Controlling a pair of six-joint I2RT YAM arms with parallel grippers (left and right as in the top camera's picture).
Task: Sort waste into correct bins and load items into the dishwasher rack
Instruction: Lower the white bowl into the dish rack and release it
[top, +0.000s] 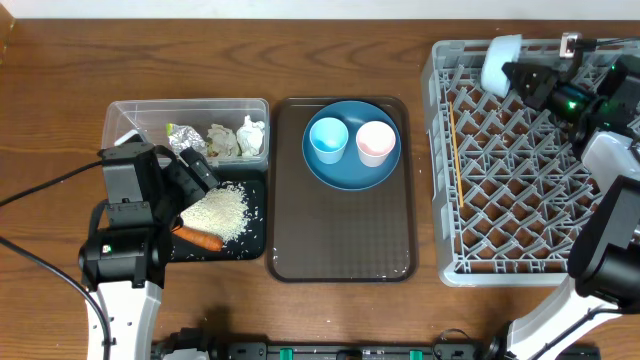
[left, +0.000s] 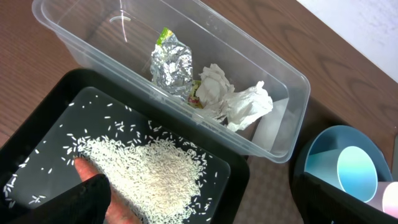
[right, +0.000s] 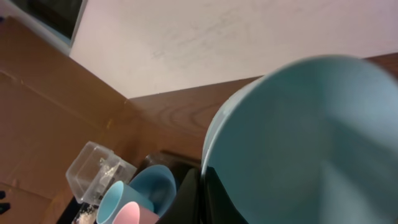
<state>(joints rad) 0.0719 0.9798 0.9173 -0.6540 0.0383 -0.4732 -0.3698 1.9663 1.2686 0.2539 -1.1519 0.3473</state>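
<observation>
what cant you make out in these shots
left gripper: overhead, its own body covers the fingertips, so open or shut is unclear
carrot: left wrist, mostly behind a dark finger and cut off by the bottom edge
bowl: right wrist, fills most of the right half and is cut off by the right and bottom edges
chopsticks: overhead, too thin to count

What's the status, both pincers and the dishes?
Right pincer gripping light blue bowl above rack's far corner. Left pincer over black tray, open. Only chopsticks in rack.
</observation>
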